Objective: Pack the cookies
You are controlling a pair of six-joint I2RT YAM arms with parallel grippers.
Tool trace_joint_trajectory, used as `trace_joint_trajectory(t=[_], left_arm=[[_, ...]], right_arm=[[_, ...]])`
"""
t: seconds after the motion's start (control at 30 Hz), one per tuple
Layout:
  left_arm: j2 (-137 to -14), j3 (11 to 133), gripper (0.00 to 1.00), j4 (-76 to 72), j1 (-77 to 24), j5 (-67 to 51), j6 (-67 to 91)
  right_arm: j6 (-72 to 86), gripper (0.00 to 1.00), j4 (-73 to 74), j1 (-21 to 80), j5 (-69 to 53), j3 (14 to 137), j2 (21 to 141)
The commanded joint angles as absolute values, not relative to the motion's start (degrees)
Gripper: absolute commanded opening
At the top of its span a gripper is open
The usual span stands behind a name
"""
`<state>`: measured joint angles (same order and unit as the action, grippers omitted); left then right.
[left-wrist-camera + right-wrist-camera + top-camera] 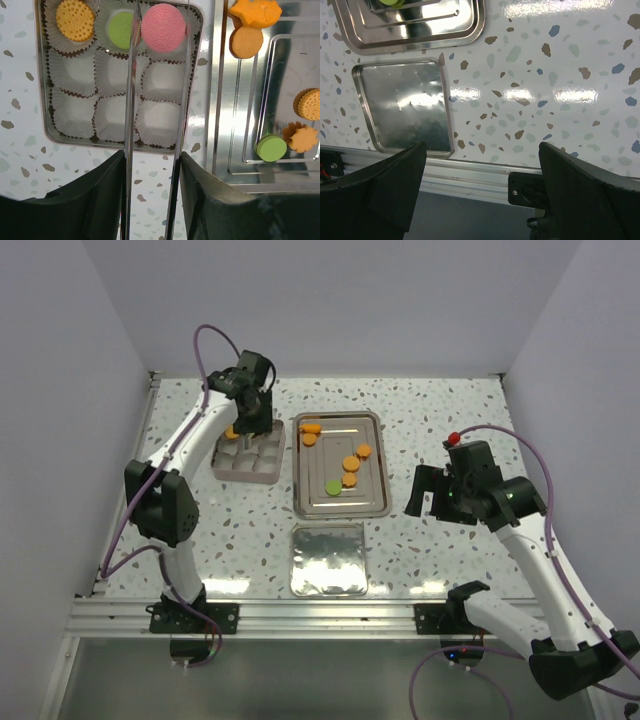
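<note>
**Left wrist view.** My left gripper has let go of the pink round sandwich cookie, which lies, seen between its thin metal blades, in a corner cup of the grey metal box (nine white paper cups). The two other cups in that row hold an orange round cookie and a green round cookie. Further orange cookies and a second green cookie lie on the silver steel tray beside the box.

**Right wrist view.** My right gripper hangs spread wide and empty above the speckled white table, near a flat square metal lid.

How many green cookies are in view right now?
2: one green cookie in the box's far-row middle cup, a second green cookie on the tray's near left. None seems hidden.
</note>
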<state>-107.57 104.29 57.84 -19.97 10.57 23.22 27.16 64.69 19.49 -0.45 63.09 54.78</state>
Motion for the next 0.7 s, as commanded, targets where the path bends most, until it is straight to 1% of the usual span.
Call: trace_joint_trajectory(t=[0.0, 0.3, 0.5, 0.67], left_arm=[[-108.5, 105.5, 0.50, 55.1, -20.3, 9.6, 23.3], [-109.6, 105.6, 0.54, 53.9, -20.8, 8.9, 23.7], [-109.8, 106.3, 0.54, 54.1, -21.0, 8.7, 23.9], [-109.1, 109.9, 0.54, 55.7, -21.3, 9.1, 24.0]], right_arm=[[26.3, 0.98, 63.9, 19.6, 1.0, 65.0, 55.0], [26.1, 0.98, 63.9, 19.5, 1.3, 65.0, 55.2], [25.9, 0.98, 64.1, 19.7, 1.3, 65.2, 55.2], [25.8, 0.98, 64.2, 19.6, 1.5, 65.2, 55.1]])
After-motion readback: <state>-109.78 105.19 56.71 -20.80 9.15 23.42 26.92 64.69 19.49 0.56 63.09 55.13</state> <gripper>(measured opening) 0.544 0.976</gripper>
